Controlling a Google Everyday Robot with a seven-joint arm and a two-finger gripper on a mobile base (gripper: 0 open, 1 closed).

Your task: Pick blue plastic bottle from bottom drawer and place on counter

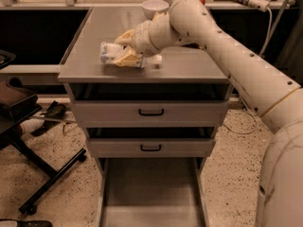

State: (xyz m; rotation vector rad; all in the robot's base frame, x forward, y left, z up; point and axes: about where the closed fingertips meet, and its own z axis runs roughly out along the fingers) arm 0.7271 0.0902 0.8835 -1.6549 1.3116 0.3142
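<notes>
The blue plastic bottle [110,54] lies on its side on the counter [189,69], near the front left, with its white cap pointing right. You have the gripper [125,48] down around it, one yellowish finger [126,36] behind the bottle and the other in front, opening to let it go. Your arm reaches in from the right, over the counter. A white bowl [155,6] sits at the counter's back edge. Below, the bottom drawer [151,197] stands pulled out, its grey floor bare.
</notes>
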